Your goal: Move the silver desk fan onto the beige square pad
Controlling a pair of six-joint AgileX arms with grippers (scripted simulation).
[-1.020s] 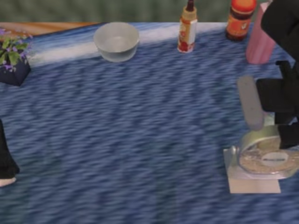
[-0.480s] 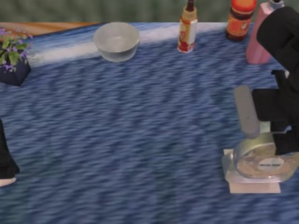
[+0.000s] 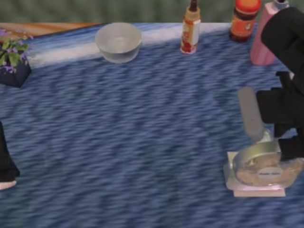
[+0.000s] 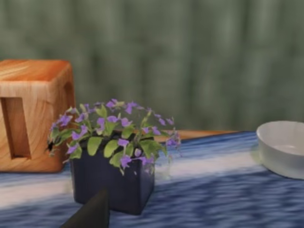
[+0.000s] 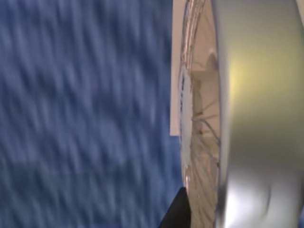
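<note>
Top view: an AgileX right arm reaches in from 3 o'clock, its right gripper point(image 3: 285, 142) low over the silver desk fan point(image 3: 264, 164), which sits on the beige square pad point(image 3: 256, 190) at about 4 o'clock on the blue-patterned table point(image 3: 142, 133). Whether the fingers clasp the fan's ring or have let go cannot be told. The right wrist view fills with the fan's chrome ring and mesh grille, a strip of pad behind it. The left arm point(image 3: 5, 166) sits parked at 9 o'clock. Along the 12 o'clock edge stand a pale bowl point(image 3: 118, 42), a sauce bottle point(image 3: 190, 28), an orange-lidded jar point(image 3: 244, 19) and a pink bottle point(image 3: 262, 40); a potted purple plant point(image 3: 13, 59) stands at 10 o'clock.
</note>
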